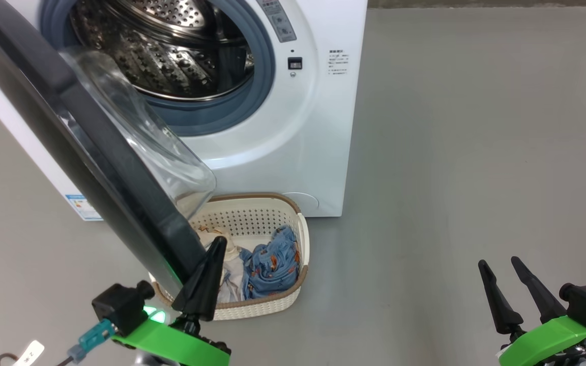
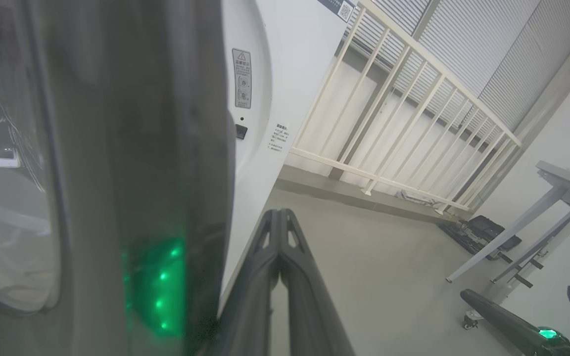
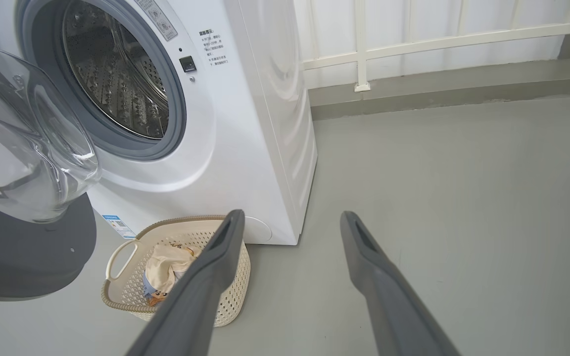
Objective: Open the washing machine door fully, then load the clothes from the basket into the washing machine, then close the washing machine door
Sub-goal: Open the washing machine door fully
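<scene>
Nearest to us, the left tool rises at the lower left with its two dark fingers pressed flat together and nothing between them. In the left wrist view that tool points past the edge of the washing machine door, just beside its dark rim, and we cannot tell whether it touches. A green glow lies on the rim there. At the lower right, the right tool hovers over the bare grey floor with its fingers spread wide and empty, well apart from everything else. In its own wrist view the right tool shows the same wide gap. Beyond the left tool, the basket stands on the floor directly in front of the washing machine, partly under the door's lower edge. The clothes lie inside it, blue printed cloth to the right and a cream-white piece to the left. Above the basket, the washing machine door stands swung out towards us, its clear glass bowl bulging towards the machine. Behind it the steel drum is open to view inside its grey ring. Farthest off, in the right wrist view, a white railing runs along the wall behind the machine.
</scene>
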